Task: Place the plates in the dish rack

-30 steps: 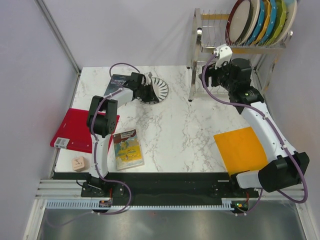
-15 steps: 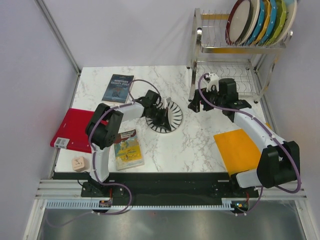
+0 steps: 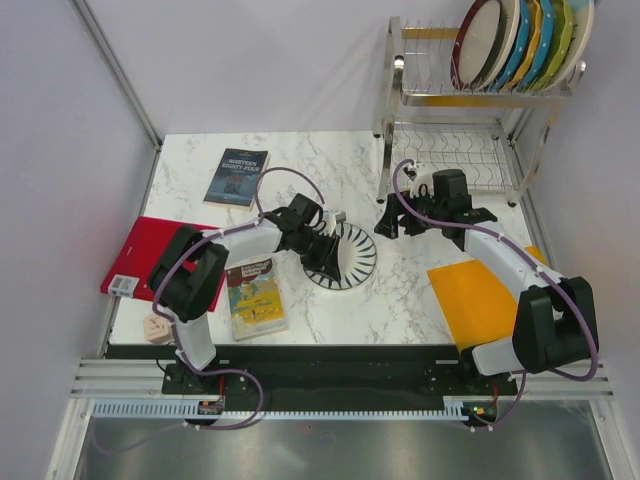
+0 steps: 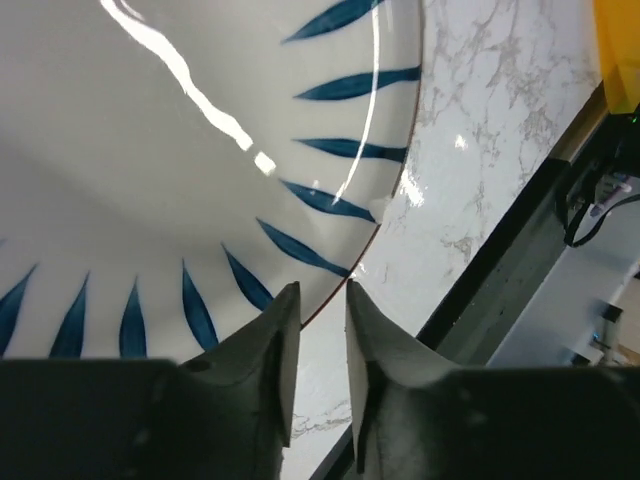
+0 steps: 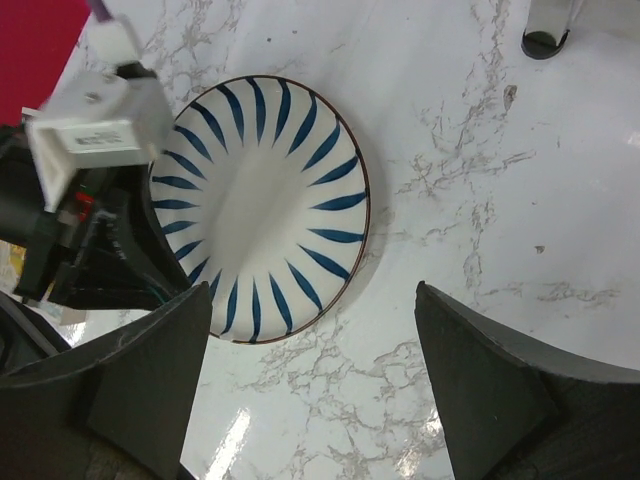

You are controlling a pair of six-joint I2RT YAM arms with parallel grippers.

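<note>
The left gripper (image 4: 322,292) has its fingers nearly closed on the front rim of the striped plate (image 3: 352,258), which sits near the middle of the worktop. The right gripper (image 3: 390,218) hangs wide open and empty near the plate's far right side. Other plates (image 3: 520,40) stand in the dish rack (image 3: 440,98) at the far right corner.

White links (image 3: 505,264), black joints (image 3: 550,330), purple cables (image 3: 287,171), dark grey pincers (image 4: 320,296)

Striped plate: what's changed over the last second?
Left gripper, jaws on the rim, moved the striped plate from nearer the back of the table to its centre. Right gripper dropped from the dish rack toward the table, jaws open. Racked plates, books and boards unchanged.
</note>
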